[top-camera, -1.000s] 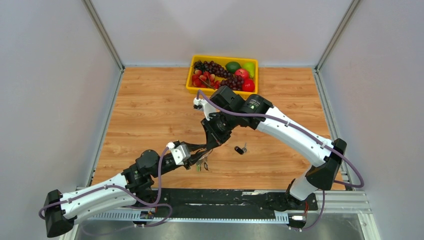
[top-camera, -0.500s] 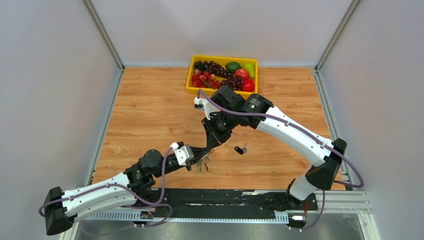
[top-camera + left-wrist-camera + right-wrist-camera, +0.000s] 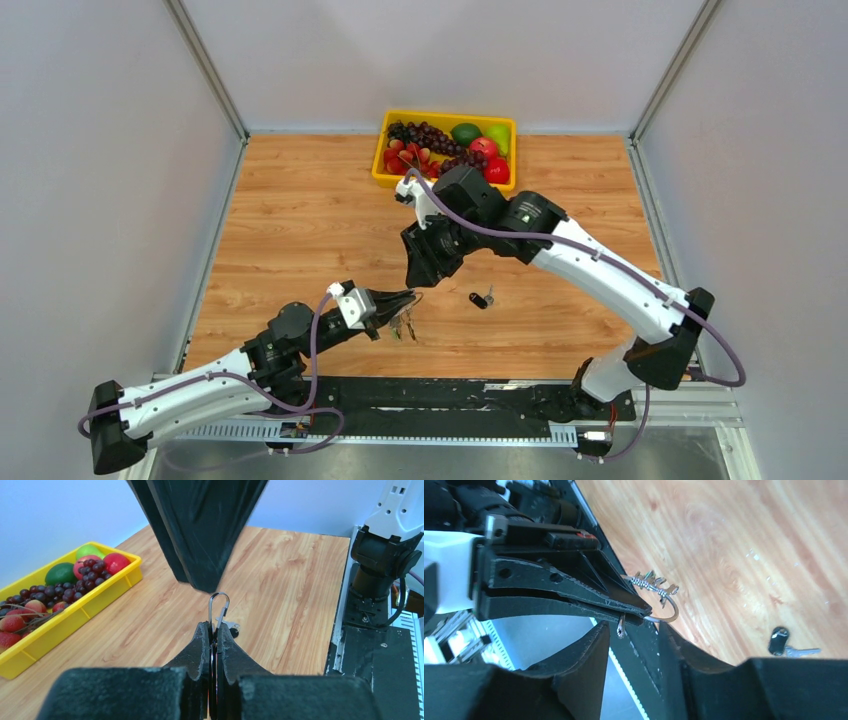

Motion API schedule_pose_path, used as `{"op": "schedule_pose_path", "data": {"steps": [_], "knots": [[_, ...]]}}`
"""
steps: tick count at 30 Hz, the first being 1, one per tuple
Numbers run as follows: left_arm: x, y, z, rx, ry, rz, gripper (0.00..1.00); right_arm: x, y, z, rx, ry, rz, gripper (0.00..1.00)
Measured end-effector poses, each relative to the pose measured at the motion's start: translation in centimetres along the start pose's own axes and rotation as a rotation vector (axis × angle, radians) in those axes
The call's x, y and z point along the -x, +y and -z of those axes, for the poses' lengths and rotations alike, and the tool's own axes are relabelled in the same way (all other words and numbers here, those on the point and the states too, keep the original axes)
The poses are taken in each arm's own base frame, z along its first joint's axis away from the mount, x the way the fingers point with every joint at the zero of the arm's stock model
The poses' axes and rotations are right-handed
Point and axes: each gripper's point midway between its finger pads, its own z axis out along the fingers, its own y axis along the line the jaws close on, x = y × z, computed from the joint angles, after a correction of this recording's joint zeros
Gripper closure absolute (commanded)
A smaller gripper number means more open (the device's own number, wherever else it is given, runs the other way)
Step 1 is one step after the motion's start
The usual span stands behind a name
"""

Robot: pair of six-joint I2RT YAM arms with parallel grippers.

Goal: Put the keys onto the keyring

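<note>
Left wrist: left pincer (image 3: 214, 628) clamps keyring (image 3: 219, 594), mostly hidden; right pincer (image 3: 634, 631) released.

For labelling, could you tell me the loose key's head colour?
Black; loose key, right wrist view.

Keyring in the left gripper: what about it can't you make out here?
- Left wrist: the left gripper hides all of the keyring but one loop end.
- Top external: the keys hanging on it are too small to count.
- Right wrist: those keys are blurred.
</note>
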Motion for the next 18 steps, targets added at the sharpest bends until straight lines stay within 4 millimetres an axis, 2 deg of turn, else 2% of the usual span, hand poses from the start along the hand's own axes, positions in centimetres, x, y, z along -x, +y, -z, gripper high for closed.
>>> {"op": "schedule_pose_path", "data": {"steps": [3,7,10,12,14,16,18], "knots": [[0.1,0.1,0.1,0.007,-0.003,0.006,0.99,1.4,0.0,1.5,-0.027,-0.104,0.035,0.53],[0.2,0.2,0.2,0.014,-0.009,0.017,0.99,3.2,-0.5,4.4,-0.104,-0.282,0.078,0.52],[0.4,0.2,0.3,0.018,-0.016,0.026,0.99,4.1,-1.5,6.9,-0.179,-0.446,0.080,0.39],[0.6,0.3,0.4,0.024,-0.022,0.030,0.99,3.8,-2.3,8.1,-0.208,-0.553,0.068,0.37],[0.6,0.6,0.6,0.041,-0.028,0.035,0.98,2.7,-3.2,8.4,-0.228,-0.616,0.064,0.41],[0.6,1.0,0.7,0.065,-0.031,0.042,0.97,1.8,-3.9,7.8,-0.239,-0.632,0.062,0.45],[0.5,1.4,0.9,0.090,-0.033,0.049,0.99,2.0,-3.8,7.2,-0.222,-0.637,0.071,0.46]]}}
